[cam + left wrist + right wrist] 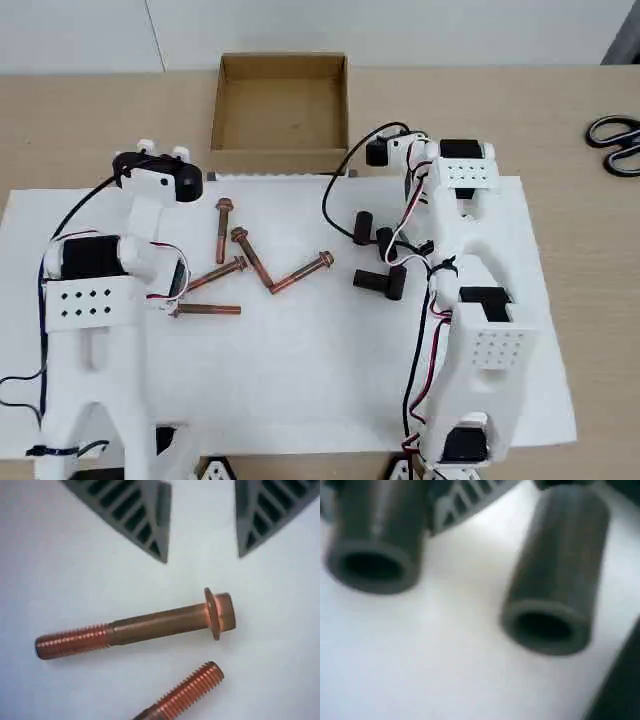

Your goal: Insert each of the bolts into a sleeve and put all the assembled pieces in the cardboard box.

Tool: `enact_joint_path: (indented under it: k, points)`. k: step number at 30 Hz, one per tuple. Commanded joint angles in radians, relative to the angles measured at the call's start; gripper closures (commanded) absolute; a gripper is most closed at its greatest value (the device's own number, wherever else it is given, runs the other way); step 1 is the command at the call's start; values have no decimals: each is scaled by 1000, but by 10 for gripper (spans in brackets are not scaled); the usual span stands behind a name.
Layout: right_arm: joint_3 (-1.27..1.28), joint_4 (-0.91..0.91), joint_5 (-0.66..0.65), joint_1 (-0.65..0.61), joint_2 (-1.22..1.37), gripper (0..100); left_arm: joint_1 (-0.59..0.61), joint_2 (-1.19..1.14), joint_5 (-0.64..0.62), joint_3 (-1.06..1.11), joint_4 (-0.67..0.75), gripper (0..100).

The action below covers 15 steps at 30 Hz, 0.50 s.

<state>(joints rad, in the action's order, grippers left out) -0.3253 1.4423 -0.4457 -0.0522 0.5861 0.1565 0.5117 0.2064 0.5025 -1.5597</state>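
Pick-up step, no bolt sleeved yet, by the look of it. Left hand spread, hovering over a copper bolt lying flat on the white sheet. Next move probably: lower and pinch the shank. Bolt has flanged hex head, smooth middle, threaded tip. Black sleeves lie near the other arm.

1. The left gripper hangs over a white sheet, its two dark ribbed fingers spread apart.
2. A copper bolt lies flat near the fingertips, untouched.
3. A second bolt shows its threaded end close by, not touching the first.
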Motion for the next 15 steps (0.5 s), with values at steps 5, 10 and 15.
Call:
enact_joint_path:
  k: [5,10,15]
  points:
    - [-17,88,2,-1,-176,991,-5,2,-5,-10,49,914]
    - [-15,211,2,-2,-352,992,-9,-17,-8,-117,-17,942]
    - [-11,234,40,54,-467,996,-75,-226,-20,-343,-104,945]
